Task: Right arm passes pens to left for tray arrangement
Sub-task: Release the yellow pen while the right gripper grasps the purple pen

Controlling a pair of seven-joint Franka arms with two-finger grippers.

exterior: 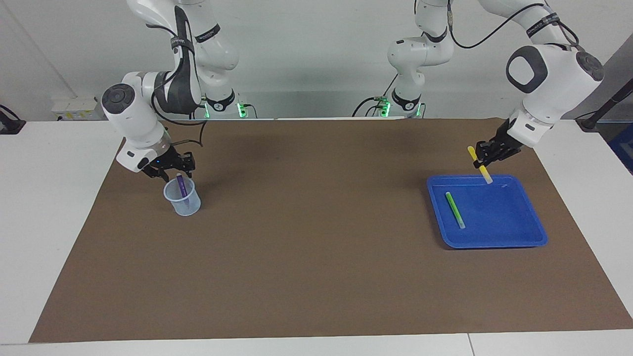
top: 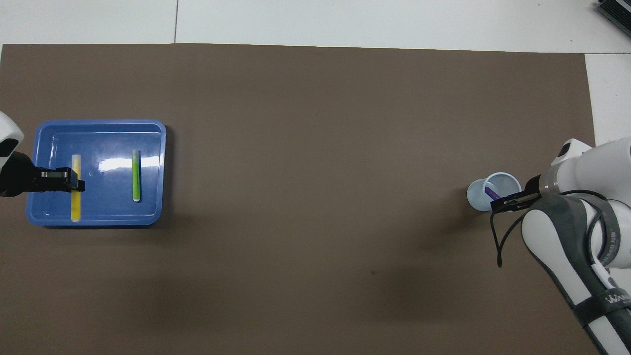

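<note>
- The left gripper (exterior: 482,154) is closed on the yellow pen (exterior: 479,164), pinching it partway along the barrel and holding it up in the air.
- The yellow pen slants downward, its pale tip (exterior: 488,180) hanging over the inside of the blue tray (exterior: 524,240); no contact with the tray floor can be seen.
- In the overhead view this pen (top: 76,187) appears over the part of the tray that lies toward the left arm's end of the table, roughly parallel to the green pen.
- The green pen (exterior: 454,209) lies flat inside the tray, toward the middle of the table, well apart from the yellow pen.
- The tray rests on the brown mat (exterior: 316,257) at the left arm's end of the table.
- The right gripper (exterior: 173,170) hovers just above the translucent cup (exterior: 184,200), its fingers on either side of the top of the purple pen; they have not yet closed on it.
- The purple pen (exterior: 182,187) stands tilted inside the cup, its upper end poking above the rim.
- The cup stands on the mat at the right arm's end of the table, well apart from the tray.
</note>
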